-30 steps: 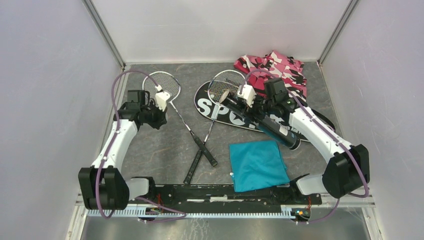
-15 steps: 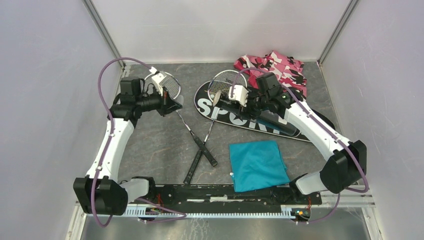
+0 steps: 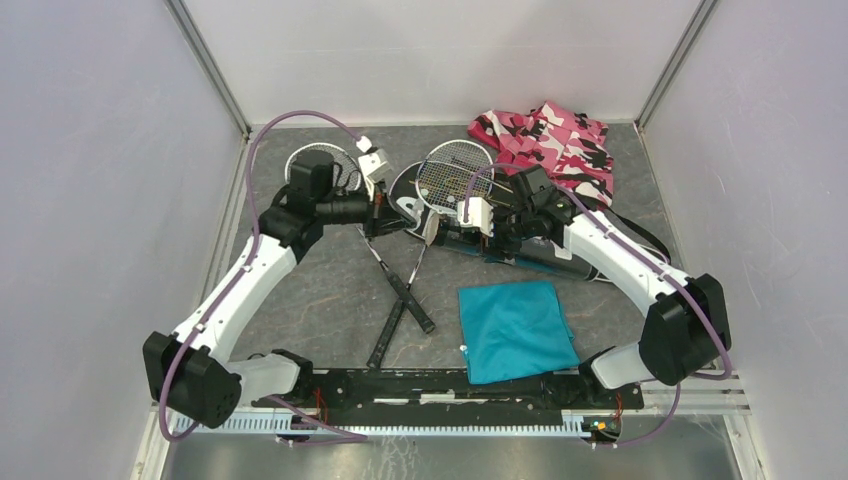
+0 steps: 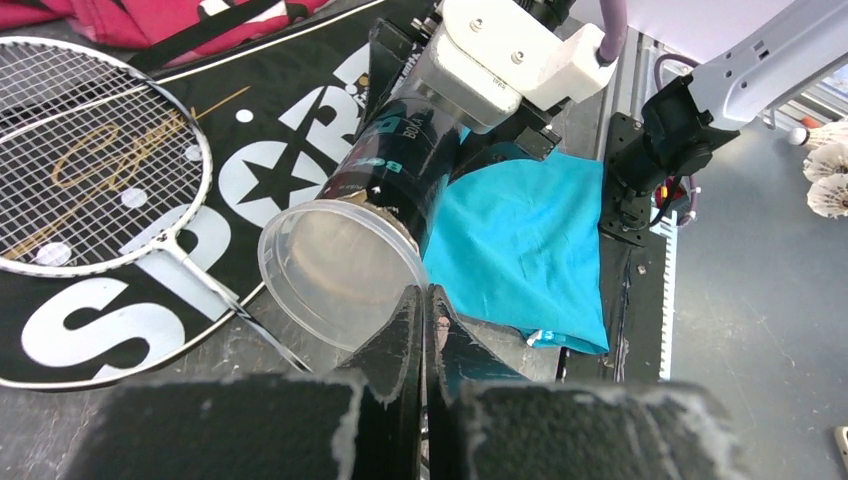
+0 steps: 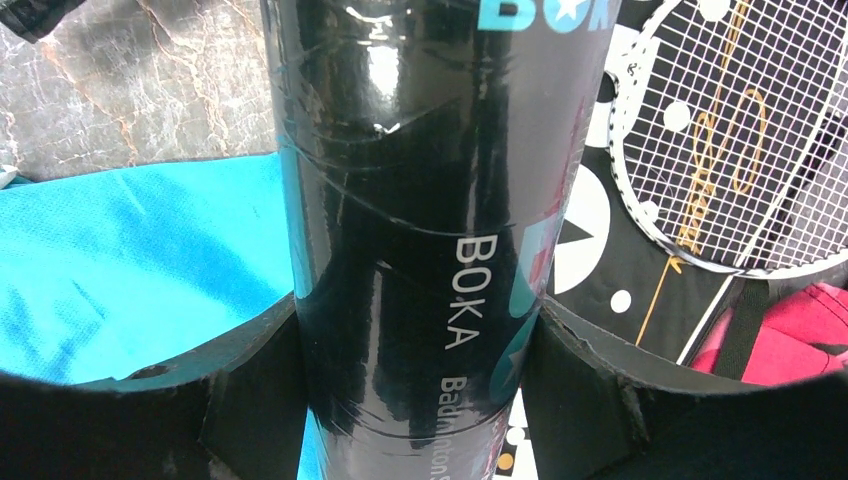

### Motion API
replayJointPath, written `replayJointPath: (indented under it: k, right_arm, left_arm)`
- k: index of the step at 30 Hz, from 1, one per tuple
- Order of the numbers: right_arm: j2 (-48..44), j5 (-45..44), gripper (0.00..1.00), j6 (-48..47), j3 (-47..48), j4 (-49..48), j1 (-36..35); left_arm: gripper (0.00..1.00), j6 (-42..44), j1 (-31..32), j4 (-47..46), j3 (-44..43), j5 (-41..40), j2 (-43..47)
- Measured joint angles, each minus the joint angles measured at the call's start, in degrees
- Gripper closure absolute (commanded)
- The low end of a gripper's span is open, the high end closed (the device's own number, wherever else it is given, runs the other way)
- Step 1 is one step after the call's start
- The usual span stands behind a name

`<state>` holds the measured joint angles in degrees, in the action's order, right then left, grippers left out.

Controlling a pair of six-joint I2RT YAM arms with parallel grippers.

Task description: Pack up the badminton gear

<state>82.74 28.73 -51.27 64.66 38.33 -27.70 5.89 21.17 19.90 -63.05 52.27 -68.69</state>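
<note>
My right gripper (image 3: 478, 228) (image 5: 420, 335) is gripping the long black tube (image 3: 540, 255) (image 5: 420, 170), holding it over the black "SPORT" bag (image 3: 402, 186) (image 4: 300, 120). The tube's open end points left. My left gripper (image 3: 405, 215) (image 4: 425, 300) is shut, with its tips pinching the rim of a translucent cap. Two racquets cross on the table (image 3: 402, 292). One head (image 3: 455, 165) lies on the bag; the other (image 3: 322, 160) is partly hidden behind my left arm. Shuttlecocks (image 4: 828, 160) show at the far right of the left wrist view.
A teal cloth (image 3: 515, 330) lies in front of the right arm, just under the tube's near side. Pink-black camouflage fabric (image 3: 555, 140) is bunched at the back right. Walls close in the table on three sides.
My left arm has swung right from the left racquet head to the tube's open end. My right gripper has held the tube in about the same place over the bag.
</note>
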Motion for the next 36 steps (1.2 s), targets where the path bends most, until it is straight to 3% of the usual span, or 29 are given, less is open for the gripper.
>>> replayJointPath:
  k: [14,36]
  right_arm:
    - [0.52,2.6,0.72,-0.5,0.0,-0.11,0.0]
    - [0.59,3.82,0.72,0.48,0.0,-0.57,0.0]
  left_arm:
    - [0.98,-0.5,5.64,-4.26,1.97,-5.01,-2.91]
    - [0.98,-0.5,5.95,-6.75,5.51,-6.93,-3.78]
